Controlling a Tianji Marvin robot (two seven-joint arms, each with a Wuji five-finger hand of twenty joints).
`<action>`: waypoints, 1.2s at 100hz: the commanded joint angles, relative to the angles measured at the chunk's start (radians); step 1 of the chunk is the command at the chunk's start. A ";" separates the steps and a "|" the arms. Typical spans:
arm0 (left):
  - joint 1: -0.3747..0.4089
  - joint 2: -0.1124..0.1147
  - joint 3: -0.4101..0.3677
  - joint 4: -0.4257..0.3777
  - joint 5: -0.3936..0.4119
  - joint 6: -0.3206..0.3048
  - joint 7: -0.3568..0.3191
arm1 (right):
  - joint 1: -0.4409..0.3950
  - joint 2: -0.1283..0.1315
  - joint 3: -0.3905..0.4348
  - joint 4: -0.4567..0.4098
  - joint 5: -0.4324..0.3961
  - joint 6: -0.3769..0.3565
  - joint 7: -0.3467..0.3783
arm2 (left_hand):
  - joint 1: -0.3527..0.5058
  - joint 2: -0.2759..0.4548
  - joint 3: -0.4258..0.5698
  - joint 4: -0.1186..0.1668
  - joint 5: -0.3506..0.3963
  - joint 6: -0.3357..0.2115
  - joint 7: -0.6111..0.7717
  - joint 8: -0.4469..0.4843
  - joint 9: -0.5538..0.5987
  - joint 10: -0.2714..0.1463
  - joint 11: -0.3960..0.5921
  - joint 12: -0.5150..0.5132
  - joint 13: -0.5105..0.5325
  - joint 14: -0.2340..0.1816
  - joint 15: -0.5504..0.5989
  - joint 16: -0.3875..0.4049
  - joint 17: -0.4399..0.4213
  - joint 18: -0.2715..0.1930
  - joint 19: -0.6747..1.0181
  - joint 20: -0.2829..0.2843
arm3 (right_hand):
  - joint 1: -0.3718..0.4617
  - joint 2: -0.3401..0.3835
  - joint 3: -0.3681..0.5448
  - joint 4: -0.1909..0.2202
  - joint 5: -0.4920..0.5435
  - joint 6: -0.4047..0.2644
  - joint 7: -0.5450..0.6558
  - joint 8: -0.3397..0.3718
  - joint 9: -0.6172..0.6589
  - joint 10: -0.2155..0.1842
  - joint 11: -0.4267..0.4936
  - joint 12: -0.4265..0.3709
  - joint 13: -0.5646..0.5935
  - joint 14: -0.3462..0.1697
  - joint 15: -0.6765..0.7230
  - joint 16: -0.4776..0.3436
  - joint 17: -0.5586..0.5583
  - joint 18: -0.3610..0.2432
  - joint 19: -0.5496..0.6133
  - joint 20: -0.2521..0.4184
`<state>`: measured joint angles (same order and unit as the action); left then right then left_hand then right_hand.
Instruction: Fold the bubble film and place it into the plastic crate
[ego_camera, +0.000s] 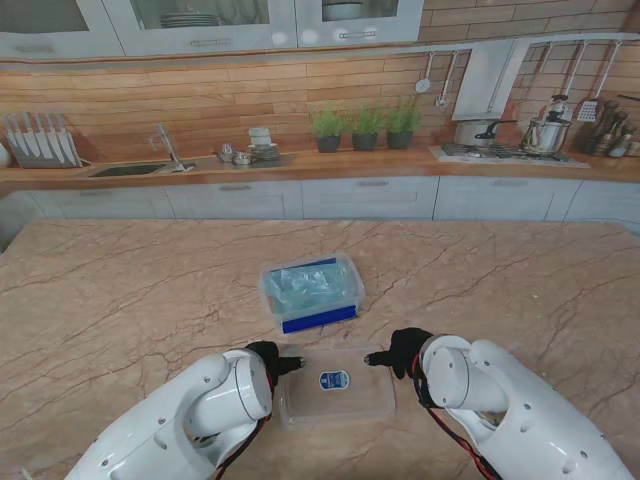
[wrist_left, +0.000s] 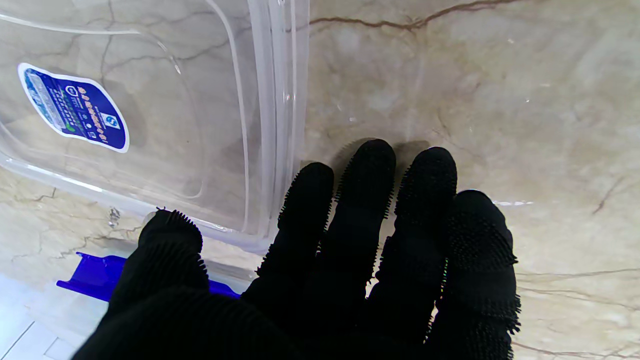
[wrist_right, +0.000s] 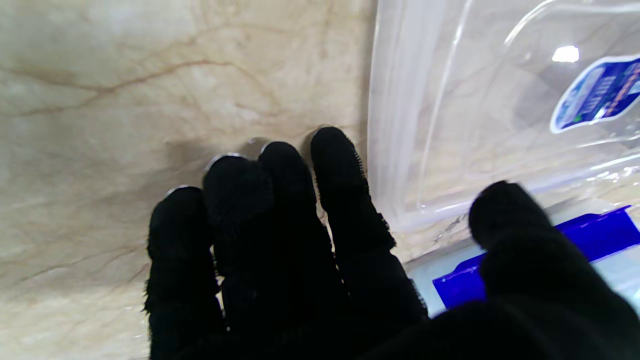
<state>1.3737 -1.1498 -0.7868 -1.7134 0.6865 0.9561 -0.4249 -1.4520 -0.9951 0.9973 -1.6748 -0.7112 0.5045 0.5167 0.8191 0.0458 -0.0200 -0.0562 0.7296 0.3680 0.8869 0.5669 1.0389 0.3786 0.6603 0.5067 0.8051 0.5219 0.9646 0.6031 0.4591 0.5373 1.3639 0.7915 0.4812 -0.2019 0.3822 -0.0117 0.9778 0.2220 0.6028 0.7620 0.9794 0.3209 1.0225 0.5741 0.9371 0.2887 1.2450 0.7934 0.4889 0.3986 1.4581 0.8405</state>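
The clear plastic crate (ego_camera: 345, 272) stands at mid table with pale blue bubble film (ego_camera: 308, 287) folded inside it and a blue latch (ego_camera: 319, 320) on its near side. Its clear lid (ego_camera: 337, 395), marked by a blue sticker (ego_camera: 334, 380), lies flat on the table nearer to me. My left hand (ego_camera: 268, 360) rests at the lid's left end and my right hand (ego_camera: 400, 352) at its right end. Both are open, fingers stretched onto the marble beside the lid's rim (wrist_left: 280, 100) (wrist_right: 395, 125). The left thumb (wrist_left: 170, 235) and right thumb (wrist_right: 505, 210) hover by the rim's far edge.
The marble table (ego_camera: 120, 290) spreads wide to both sides. Beyond its far edge runs a kitchen counter with a sink (ego_camera: 125, 170), potted herbs (ego_camera: 365, 125) and pots on a stove (ego_camera: 510, 135).
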 joint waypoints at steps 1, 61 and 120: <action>0.009 -0.010 0.003 0.009 0.008 0.057 -0.019 | 0.005 -0.003 -0.018 0.009 0.005 0.006 0.012 | 0.004 0.008 -0.007 0.022 -0.022 0.019 -0.021 -0.016 0.010 0.035 -0.013 -0.027 0.020 0.060 0.023 -0.014 0.016 0.035 0.055 0.019 | -0.025 0.042 -0.002 0.031 -0.028 0.016 -0.090 -0.036 -0.021 0.163 0.037 0.021 0.067 0.068 0.043 -0.009 0.043 -0.085 0.181 0.034; 0.036 -0.039 -0.067 0.024 -0.056 0.057 -0.032 | 0.113 -0.021 -0.129 0.083 0.168 0.051 -0.043 | 0.002 0.010 -0.007 0.022 -0.024 0.025 -0.116 -0.078 -0.031 0.049 -0.047 -0.055 -0.029 0.078 0.001 -0.046 -0.020 0.029 0.031 0.011 | -0.024 0.034 0.000 0.029 -0.164 0.021 -0.241 -0.090 -0.140 0.162 0.003 0.014 -0.037 0.059 0.010 -0.006 -0.039 -0.116 0.145 0.021; 0.056 -0.052 -0.096 0.023 0.022 0.058 -0.082 | 0.086 -0.014 -0.092 0.062 0.106 0.065 -0.033 | 0.004 0.009 -0.007 0.022 -0.021 0.030 -0.163 -0.123 -0.031 0.052 -0.058 -0.066 -0.028 0.078 -0.003 -0.058 -0.012 0.034 0.033 0.014 | -0.030 0.033 0.009 0.032 -0.164 -0.009 -0.191 -0.048 -0.110 0.156 0.012 0.011 -0.009 0.064 0.021 0.000 -0.019 -0.111 0.157 0.028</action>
<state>1.4217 -1.1983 -0.8912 -1.7068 0.7247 0.9568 -0.4848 -1.3570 -1.0174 0.9158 -1.6192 -0.6119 0.5666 0.4536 0.8190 0.0458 -0.0200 -0.0561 0.7444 0.4451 0.8854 0.5591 1.0441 0.4190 0.6706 0.4849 0.7911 0.5373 0.9643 0.5548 0.4421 0.5470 1.3645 0.7919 0.4731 -0.1920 0.3817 -0.0117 0.8296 0.2294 0.5684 0.8057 0.8456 0.3812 1.0248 0.5744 0.8963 0.2956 1.2500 0.7825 0.4550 0.3988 1.4629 0.8407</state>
